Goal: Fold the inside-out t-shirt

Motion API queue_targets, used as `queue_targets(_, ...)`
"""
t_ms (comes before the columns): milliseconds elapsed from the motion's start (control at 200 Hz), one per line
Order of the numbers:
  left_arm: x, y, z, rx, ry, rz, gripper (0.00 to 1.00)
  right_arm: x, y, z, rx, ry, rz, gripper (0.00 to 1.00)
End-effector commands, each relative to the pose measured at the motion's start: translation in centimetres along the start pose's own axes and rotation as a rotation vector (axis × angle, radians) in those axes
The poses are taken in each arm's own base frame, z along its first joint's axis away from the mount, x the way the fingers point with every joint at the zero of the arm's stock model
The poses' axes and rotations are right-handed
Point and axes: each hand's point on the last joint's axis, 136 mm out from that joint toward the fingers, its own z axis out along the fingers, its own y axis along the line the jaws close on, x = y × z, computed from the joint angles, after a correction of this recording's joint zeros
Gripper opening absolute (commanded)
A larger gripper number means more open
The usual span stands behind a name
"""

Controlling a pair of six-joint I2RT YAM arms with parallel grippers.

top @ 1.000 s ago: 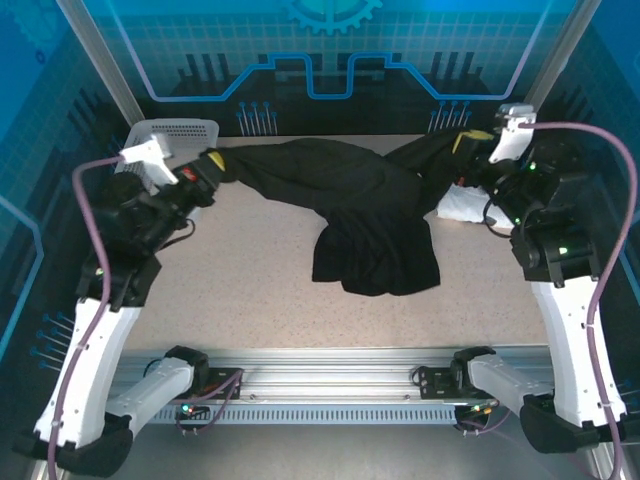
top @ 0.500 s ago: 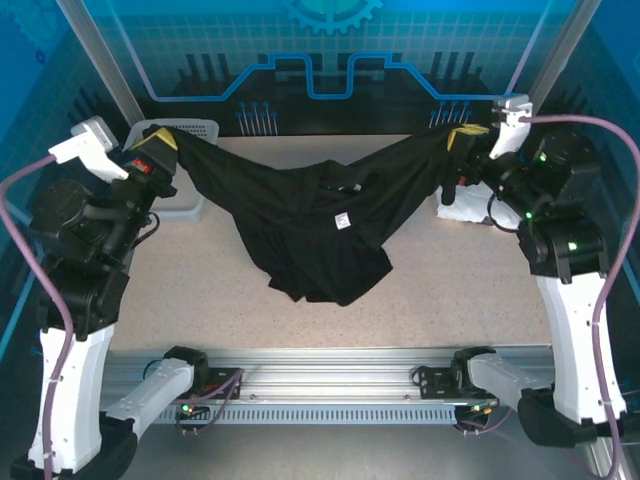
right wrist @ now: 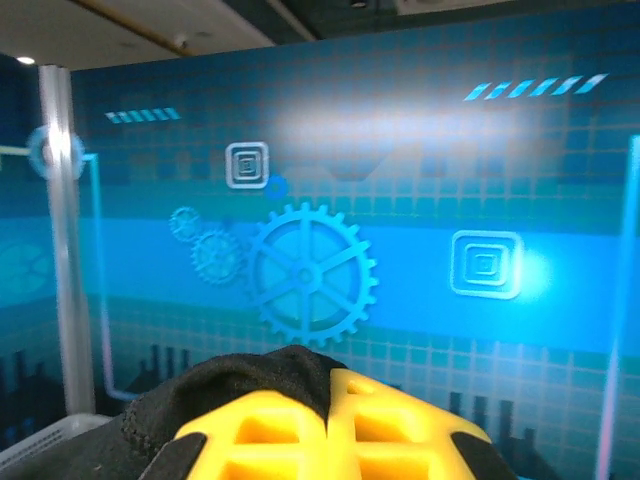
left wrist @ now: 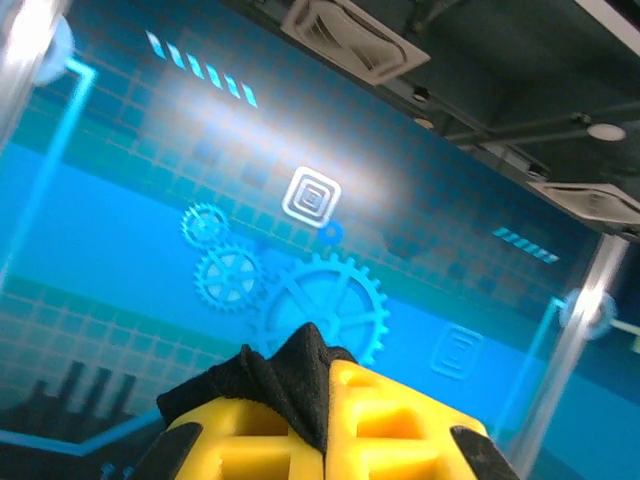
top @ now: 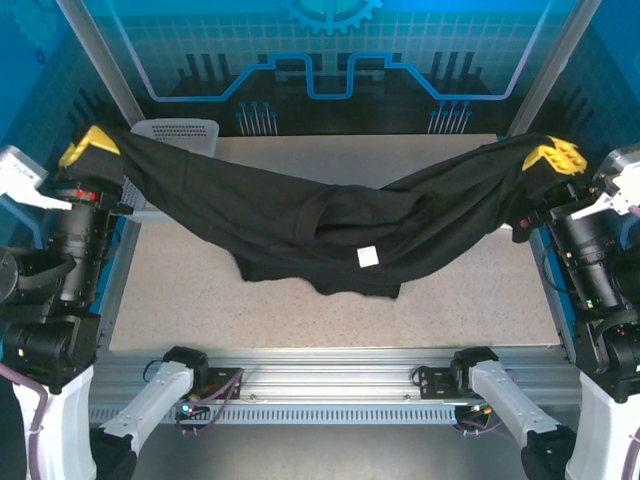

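Observation:
The black t-shirt [top: 320, 225] hangs stretched between my two raised grippers, sagging in the middle with its lower edge near the table and a small white tag [top: 368, 257] showing. My left gripper [top: 88, 146] at the far left is shut on one end of the cloth. My right gripper [top: 556, 155] at the far right is shut on the other end. In the left wrist view black cloth [left wrist: 290, 375] is pinched between the yellow fingers [left wrist: 390, 425]. In the right wrist view black cloth [right wrist: 250, 385] sits pinched against the yellow fingers [right wrist: 400, 425].
A white perforated basket [top: 175, 135] stands at the back left, partly behind the shirt. The beige table [top: 460, 290] runs to the metal rail [top: 320, 375] at the near edge. Blue patterned walls and metal posts [top: 95, 60] surround the space.
Both arms have swung outward and upward, lifting the t-shirt higher and pulling it taut. The shirt hung less spread between the grippers before; it now hangs spread, tag facing up.

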Motion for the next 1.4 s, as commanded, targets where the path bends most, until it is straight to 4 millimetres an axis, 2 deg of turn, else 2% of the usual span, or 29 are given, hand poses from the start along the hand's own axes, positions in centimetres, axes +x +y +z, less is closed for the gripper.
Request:
queue_targets(0, 1.1, 2.9, 5.3, -0.165, -0.018, 0.110, 0.00, 0.5, -3.2, 3.8, 0.156, -0.008, -0.061, 0.00)
queue_targets(95, 5.9, 5.2, 10.7, -0.241, 0.089, 0.170, 0.00, 4.2, -4.7, 8.8, 0.201, 0.072, -0.088, 0.00)
queue_targets(180, 10.9, 7.6, 15.1, -0.277, 0.178, 0.190, 0.00, 8.8, -6.3, 13.8, 0.238, 0.153, -0.102, 0.00)
queue_targets(255, 15.9, 10.3, 18.9, -0.307, 0.252, 0.201, 0.00, 14.2, -7.9, 18.9, 0.258, 0.230, -0.098, 0.00)
queue_targets(330, 22.1, 13.7, 22.6, -0.352, 0.343, 0.212, 0.01, 21.4, -9.6, 24.3, 0.283, 0.340, -0.080, 0.00)
queue_targets(370, 25.7, 15.7, 24.4, -0.379, 0.396, 0.212, 0.09, 25.9, -10.5, 27.1, 0.295, 0.414, -0.061, 0.00)
queue_targets(410, 29.4, 17.3, 26.0, -0.388, 0.466, 0.209, 0.15, 30.4, -11.2, 29.6, 0.302, 0.502, -0.035, 0.07)
queue_targets(445, 33.1, 19.0, 26.9, -0.417, 0.549, 0.209, 0.23, 34.3, -11.6, 31.5, 0.302, 0.583, -0.021, 0.16)
queue_targets(500, 37.2, 20.8, 27.7, -0.458, 0.667, 0.192, 0.45, 39.2, -11.5, 33.1, 0.294, 0.719, 0.006, 0.30)
queue_targets(545, 39.2, 21.5, 27.4, -0.477, 0.752, 0.173, 0.54, 41.6, -10.9, 33.5, 0.272, 0.795, 0.002, 0.37)
queue_targets(595, 40.3, 21.4, 26.6, -0.478, 0.809, 0.153, 0.60, 44.1, -9.9, 33.0, 0.247, 0.877, -0.005, 0.42)
queue_targets(700, 41.4, 20.2, 22.9, -0.452, 0.885, 0.039, 0.69, 46.2, -7.7, 30.7, 0.193, 1.000, -0.019, 0.47)
queue_targets(710, 41.3, 19.9, 22.6, -0.444, 0.883, 0.025, 0.70, 45.5, -7.5, 30.4, 0.187, 0.998, -0.019, 0.48)
queue_targets(760, 41.8, 19.0, 20.0, -0.423, 0.895, -0.060, 0.73, 45.9, -6.5, 28.1, 0.179, 1.049, -0.014, 0.49)
queue_targets(765, 41.9, 19.0, 19.7, -0.423, 0.895, -0.069, 0.73, 45.4, -6.4, 28.1, 0.177, 1.039, -0.014, 0.49)
queue_targets(795, 42.2, 18.5, 18.0, -0.413, 0.897, -0.126, 0.74, 46.1, -5.6, 26.2, 0.165, 1.072, -0.012, 0.50)
queue_targets(805, 42.3, 18.3, 17.3, -0.410, 0.899, -0.146, 0.74, 45.4, -5.4, 25.9, 0.163, 1.059, -0.011, 0.51)
queue_targets(820, 42.4, 17.8, 16.4, -0.396, 0.897, -0.172, 0.74, 46.3, -5.1, 24.6, 0.162, 1.086, 0.001, 0.52)
queue_targets(865, 43.3, 16.4, 13.7, -0.348, 0.910, -0.248, 0.74, 46.6, -4.2, 21.5, 0.150, 1.113, 0.066, 0.53)
queue_targets(890, 43.8, 15.3, 12.3, -0.308, 0.920, -0.273, 0.75, 47.9, -3.6, 19.1, 0.135, 1.160, 0.118, 0.54)
queue_targets(985, 46.3, 10.7, 6.7, -0.154, 1.026, -0.247, 0.75, 49.2, -1.3, 12.2, 0.096, 1.250, 0.232, 0.58)
queue_targets(1055, 48.8, 6.0, 2.8, 0.027, 1.102, -0.132, 0.74, 50.4, 0.2, 7.7, 0.067, 1.327, 0.251, 0.58)
queue_targets(1105, 50.6, 1.4, 0.0, 0.230, 1.139, -0.050, 0.73, 50.9, 0.6, 5.3, 0.056, 1.368, 0.266, 0.58)
queue_targets(1180, 53.2, -4.5, -4.9, 0.518, 1.192, 0.127, 0.72, 50.6, -0.4, 3.5, 0.066, 1.367, 0.316, 0.59)
queue_targets(1245, 55.7, -8.1, -9.2, 0.738, 1.233, 0.319, 0.72, 49.4, -2.2, 2.9, 0.105, 1.318, 0.391, 0.59)
queue_targets(1311, 58.3, -9.6, -12.7, 0.875, 1.290, 0.475, 0.72, 48.2, -3.4, 2.6, 0.125, 1.249, 0.462, 0.58)
queue_targets(1396, 61.6, -9.7, -15.4, 0.948, 1.392, 0.573, 0.67, 47.4, -3.7, 2.2, 0.133, 1.203, 0.492, 0.59)
